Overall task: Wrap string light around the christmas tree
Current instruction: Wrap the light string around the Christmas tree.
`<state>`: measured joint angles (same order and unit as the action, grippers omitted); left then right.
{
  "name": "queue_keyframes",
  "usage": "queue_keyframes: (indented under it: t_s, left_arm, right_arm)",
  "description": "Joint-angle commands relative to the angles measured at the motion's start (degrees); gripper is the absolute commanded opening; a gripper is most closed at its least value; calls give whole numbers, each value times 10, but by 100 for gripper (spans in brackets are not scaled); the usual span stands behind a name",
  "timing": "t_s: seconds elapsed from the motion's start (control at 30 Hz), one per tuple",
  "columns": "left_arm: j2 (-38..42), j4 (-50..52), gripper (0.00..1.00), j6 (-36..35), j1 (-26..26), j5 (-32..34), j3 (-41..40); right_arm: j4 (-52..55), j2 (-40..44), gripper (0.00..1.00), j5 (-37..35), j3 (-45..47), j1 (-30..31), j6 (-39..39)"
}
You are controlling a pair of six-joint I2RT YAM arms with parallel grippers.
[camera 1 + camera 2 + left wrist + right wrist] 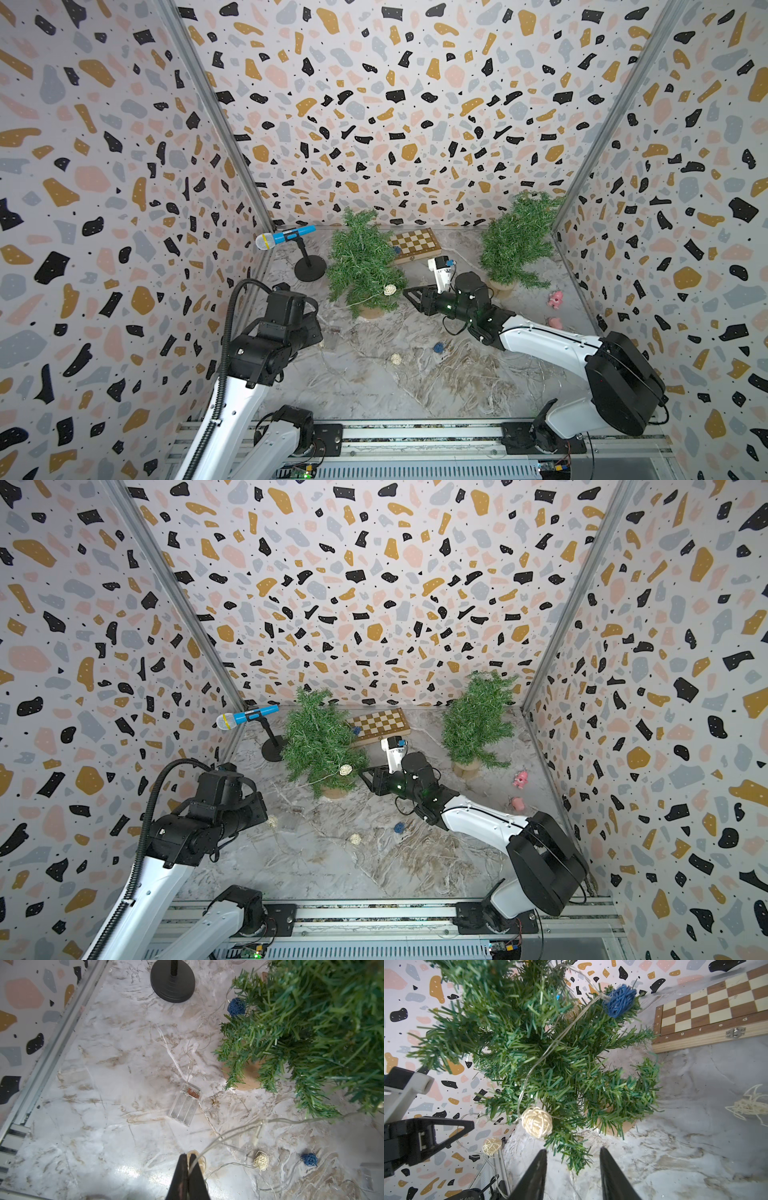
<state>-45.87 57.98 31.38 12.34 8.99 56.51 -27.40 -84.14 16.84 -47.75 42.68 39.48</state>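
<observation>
Left claw (188,1157) tight on string light (258,1134)

Place: a robot lab test cell.
Walls: terrazzo-print panels (374,104) closed the left, far and right sides, joined by bare metal posts (216,112).
Mounting: the left arm (232,399) and right arm (548,345) stood on an aluminium rail (415,434) at the near edge, beside an exposed circuit board (305,473).
Desk: a marble-print desk (415,386).
Props: unrelated things stood together on it: microphone (286,237), chessboard (415,243), christmas tree (363,266), pink toy (555,298).

String light (536,1122) partly draped over upright green christmas tree (361,266)
</observation>
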Motion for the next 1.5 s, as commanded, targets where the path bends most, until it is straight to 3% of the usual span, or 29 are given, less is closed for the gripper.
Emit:
queue_keyframes:
  t_s: [0.0,0.27,0.4,0.7,0.87,1.0,1.07,1.23,1.47]
  left_arm:
    - [-19,-27,0,-47,-22,-6,15]
    - [-82,-44,0,-99,-83,-72,43]
    - [-105,-44,0,-110,-125,-142,59]
    - [-107,-45,0,-103,-137,-157,60]
    - [-112,-53,0,-98,-144,-166,63]
    - [-112,-58,0,-93,-145,-173,63]
    - [-112,-62,0,-92,-145,-174,57]
    - [-110,-63,0,-92,-147,-166,51]
    - [-114,-73,0,-92,-150,-161,55]
  right_arm:
    - [9,19,43,-7,-5,-3,-14]
    - [58,42,44,-36,-1,-3,-63]
    - [92,57,47,-56,-2,3,-102]
    - [178,95,65,-146,17,79,-223]
    - [238,88,68,-139,28,131,-260]
    - [262,66,77,-154,46,184,-266]
    - [269,43,91,-152,44,199,-265]
    - [266,-20,93,-181,21,238,-266]
    - [252,-102,93,-205,-25,240,-281]
